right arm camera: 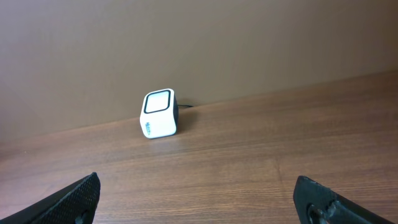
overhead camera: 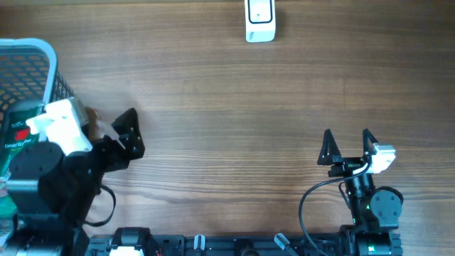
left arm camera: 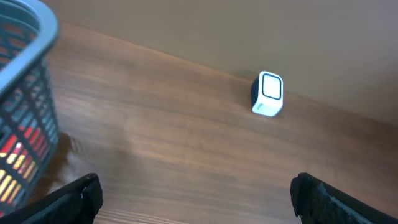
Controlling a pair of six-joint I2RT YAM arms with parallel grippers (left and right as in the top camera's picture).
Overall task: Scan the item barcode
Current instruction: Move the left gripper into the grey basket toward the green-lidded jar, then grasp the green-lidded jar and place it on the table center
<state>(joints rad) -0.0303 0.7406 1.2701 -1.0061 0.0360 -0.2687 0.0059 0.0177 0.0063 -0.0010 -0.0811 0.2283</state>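
A white box-shaped barcode scanner with a dark-framed window (overhead camera: 259, 20) stands at the far edge of the brown wood-grain table (overhead camera: 234, 99), about midway across, with bare table all round it. A grey-blue plastic mesh basket (overhead camera: 43, 53) sits at the left edge. In it lies a green packet with white lettering (overhead camera: 15, 136), partly hidden under the left arm. Red and yellow packaging shows through the mesh in the left wrist view, but what it is cannot be made out.

The left end effector (overhead camera: 134, 135) hangs just right of the basket, over the near left of the table, its black fingers spread wide and holding nothing. The right end effector (overhead camera: 347, 135) is at the near right, well apart from the scanner and the basket, pointing towards the far edge. Its fingers are also wide apart and empty.
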